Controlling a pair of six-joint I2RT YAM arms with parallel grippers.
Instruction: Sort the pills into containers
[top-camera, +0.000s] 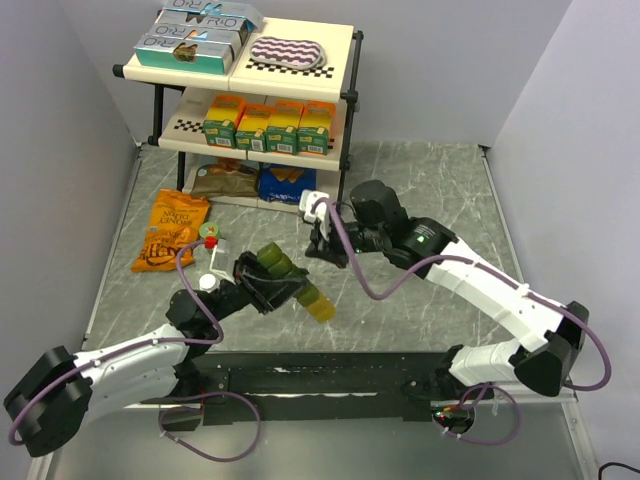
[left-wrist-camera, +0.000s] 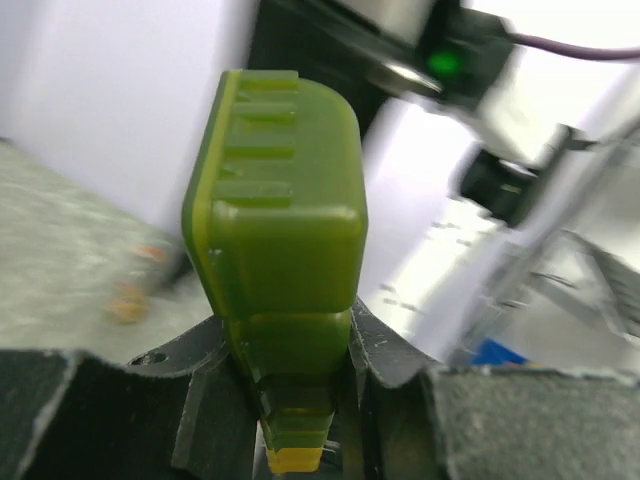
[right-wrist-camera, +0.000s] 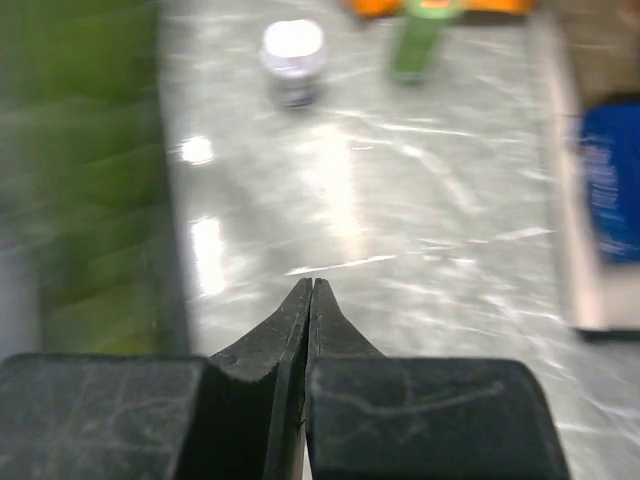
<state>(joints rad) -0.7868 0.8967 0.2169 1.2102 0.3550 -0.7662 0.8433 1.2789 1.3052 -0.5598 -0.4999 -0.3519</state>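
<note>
Containers (top-camera: 291, 279): held up off the desk (top-camera: 430, 180), just below the middle of the top view; slanting from the dark green end at upper left to the yellow end at lower right.
Same strip, left wrist view (left-wrist-camera: 283, 240): filling the middle of the frame end-on, dark green compartment nearest the lens, a sliver of yellow at the bottom edge.
Left jaws: closed tight on the strip, gripping it from both sides low in the wrist frame.
Right jaws: pressed together tip to tip, holding nothing; poised just upper right of the strip in the top view, apart from it.
White-capped bottle (top-camera: 207, 283): upright on the desk left of the strip; also at upper left of the right wrist frame (right-wrist-camera: 292, 58).
Green bottle (top-camera: 210, 238): further up and left, near the orange snack bag (top-camera: 172, 232).
Shelf (top-camera: 250, 95): at the top of the frame, carrying boxes and cartons, not part of the job.
Done so far: judging by the frames, nothing sorted; no pill in view and no lid seen raised.
Left to do: likely everything, namely opening compartments, getting pills out and dropping them in.
Hidden or unclear: most of the lids, the insides of all compartments and what either bottle holds; green smear at the left of the right wrist frame too blurred to name; middle of the strip covered by the left jaws from above.
</note>
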